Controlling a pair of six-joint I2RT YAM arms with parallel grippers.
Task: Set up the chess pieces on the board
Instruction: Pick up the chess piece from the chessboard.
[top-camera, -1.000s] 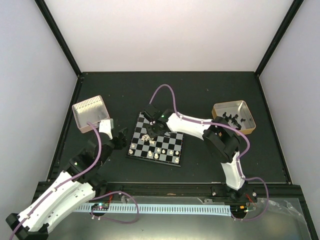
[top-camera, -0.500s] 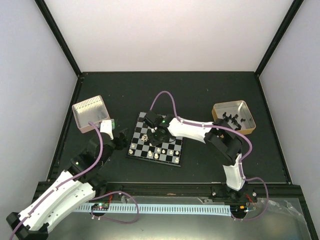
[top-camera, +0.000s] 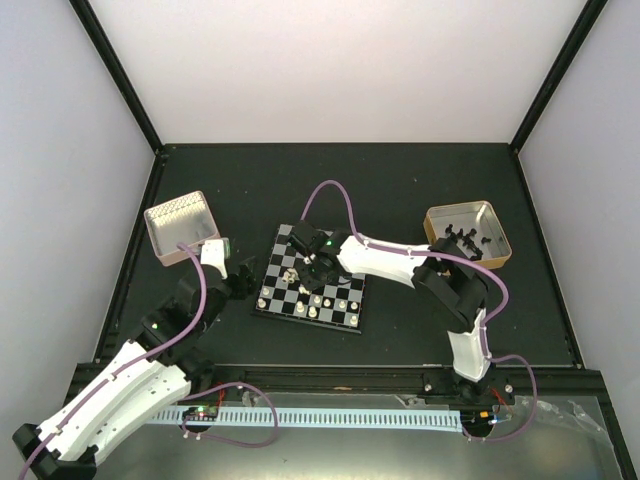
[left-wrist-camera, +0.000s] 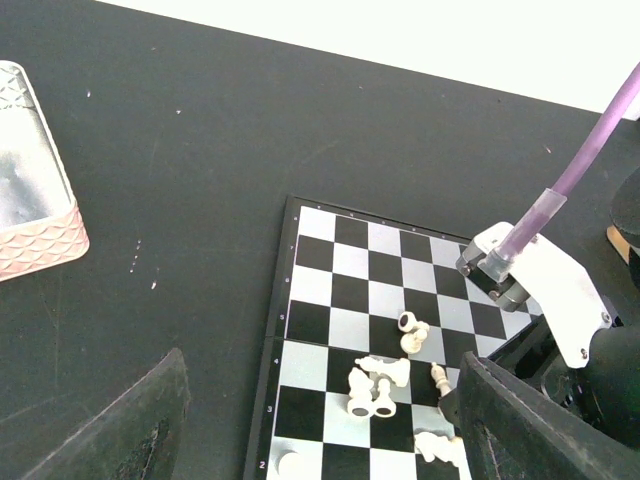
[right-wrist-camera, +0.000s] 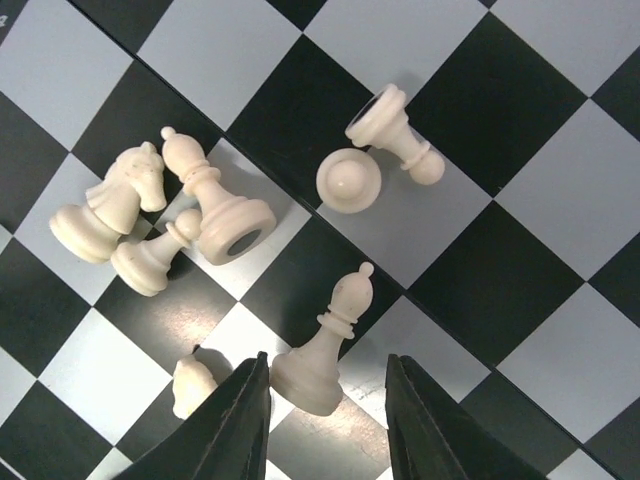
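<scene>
Your right gripper (right-wrist-camera: 325, 425) hangs low over the small black-and-silver checkered chessboard (top-camera: 275, 292). Its jaws are partly apart and straddle the base of a tilted cream-white bishop (right-wrist-camera: 330, 345). The left finger (right-wrist-camera: 235, 430) looks to touch that base and the right finger (right-wrist-camera: 430, 430) stands off it, so nothing is clamped.

More of the tiny cream-white chess pieces (right-wrist-camera: 215, 205) crowd that bishop. A knight (right-wrist-camera: 105, 210) and two others lie in a heap to one side. One pawn (right-wrist-camera: 348, 180) stands upright with a toppled pawn (right-wrist-camera: 400, 130) just beside it, and a small piece (right-wrist-camera: 193, 385) sits close to the left finger. In the overhead view, further pieces (top-camera: 330, 302) stand along the board's near rows.

Your left gripper (top-camera: 240, 276) hovers wide open and empty just off the board's left edge. The right arm's white forearm (top-camera: 385, 260) crosses the board's far right corner, and its purple cable (top-camera: 335, 190) arches above.

A square pinkish metal tin (top-camera: 180, 228) sits well left of the board, beyond the left gripper. A square tan tin (top-camera: 478, 215) holding tiny black pieces (top-camera: 462, 238) sits well to the right. The board's far rows show bare squares, and the black table (top-camera: 420, 170) runs on beyond them to the white back wall (top-camera: 340, 70).
</scene>
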